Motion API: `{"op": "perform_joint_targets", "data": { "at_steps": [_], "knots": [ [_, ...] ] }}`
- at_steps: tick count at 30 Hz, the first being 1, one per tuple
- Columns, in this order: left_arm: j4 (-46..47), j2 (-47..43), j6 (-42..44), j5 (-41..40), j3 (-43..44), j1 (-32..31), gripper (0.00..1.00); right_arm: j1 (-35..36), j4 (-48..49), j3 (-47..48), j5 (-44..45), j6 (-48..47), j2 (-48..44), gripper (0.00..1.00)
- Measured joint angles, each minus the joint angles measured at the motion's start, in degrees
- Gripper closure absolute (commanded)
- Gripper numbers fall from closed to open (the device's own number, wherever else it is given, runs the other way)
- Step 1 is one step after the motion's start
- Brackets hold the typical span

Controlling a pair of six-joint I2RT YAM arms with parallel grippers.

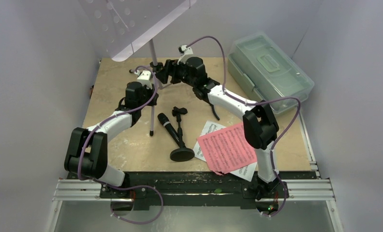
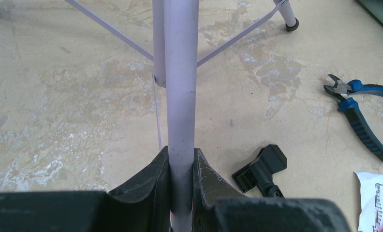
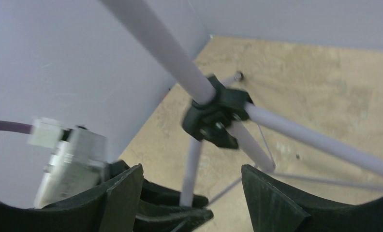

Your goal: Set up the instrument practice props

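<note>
So, working out from the arm bases: the pink and white music sheets (image 1: 227,147) lie in a loose stack at the near right of the tan table (image 1: 117,145). Just left of them the short black round-based mic stand (image 1: 182,153) is lying flat with the black microphone (image 1: 167,125) beside it, so none of that is set up yet. Further back, the left gripper (image 2: 181,162) is clamped tight on one thin tube of the lavender tripod music stand with hole-punched tray (image 1: 153,50). It looks like a leg, grabbed down low. The right gripper (image 3: 192,191) sits wide open right by the black hub (image 3: 217,118) where the legs meet the pole, holding nothing. The stand itself is at the back left of the table, tray up high near the camera. Guessing it's light but top-heavy with that big tray, and the painted tubes look slick, so gripping low on a tube or at the hub seems smarter than grabbing the skinny braces (image 2: 228,41) or the tray. Blue-handled pliers (image 2: 359,116) lie off to one side, and the clear lidded plastic box (image 1: 269,72) sits at the far right.
</note>
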Motion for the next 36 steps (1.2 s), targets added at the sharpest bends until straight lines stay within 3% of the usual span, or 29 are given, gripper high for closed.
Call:
{"op": "perform_joint_targets", "data": {
  "at_steps": [4,10,23,27,29,32,36],
  "knots": [
    [0.0,0.0,0.0,0.0,0.0,0.0,1.0,1.7,-0.7,4.1,2.1,-7.1,-0.5,0.29],
    [0.0,0.0,0.0,0.0,0.0,0.0,1.0,1.7,-3.5,9.3,3.6,-10.1,2.1,0.37],
    [0.0,0.0,0.0,0.0,0.0,0.0,1.0,1.0,-5.4,13.1,5.4,-9.4,6.4,0.8],
    [0.0,0.0,0.0,0.1,0.0,0.0,1.0,-0.1,-4.8,13.1,5.4,-4.2,6.7,0.93],
    [0.0,0.0,0.0,0.1,0.0,0.0,1.0,-0.9,-4.4,13.0,4.4,0.1,6.9,0.94],
    [0.0,-0.1,-0.1,0.3,0.0,0.0,1.0,-2.6,-0.2,10.1,1.0,12.1,7.3,0.89],
    [-0.1,-0.1,-0.1,0.4,0.0,0.0,1.0,-4.9,13.0,4.6,-4.3,34.5,10.1,0.81]
  ]
}}
